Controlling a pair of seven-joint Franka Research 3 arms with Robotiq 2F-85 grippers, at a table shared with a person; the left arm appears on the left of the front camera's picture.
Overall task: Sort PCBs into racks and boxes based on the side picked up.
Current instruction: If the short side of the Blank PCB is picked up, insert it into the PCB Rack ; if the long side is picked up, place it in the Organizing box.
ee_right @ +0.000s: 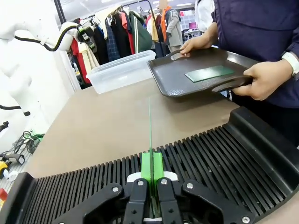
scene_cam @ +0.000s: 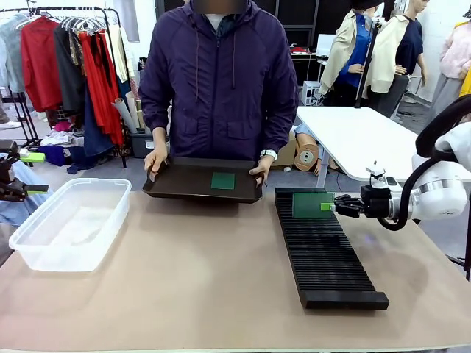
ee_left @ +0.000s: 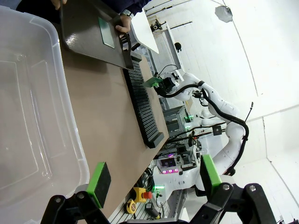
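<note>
The right gripper (scene_cam: 328, 207) is clamped on one end of a board (scene_cam: 307, 205), held on edge at the far end of the rack (scene_cam: 324, 257). It should go down straight, bottom edge matched to one slot (whether it has entered cannot be told). The board's long axis runs crosswise, along the slots. The left gripper (ee_left: 154, 179) hangs wide open by the tub (scene_cam: 62, 254).

Tub (scene_cam: 40, 260) left, rack (scene_cam: 327, 254) right, tray (scene_cam: 184, 181) behind both.
</note>
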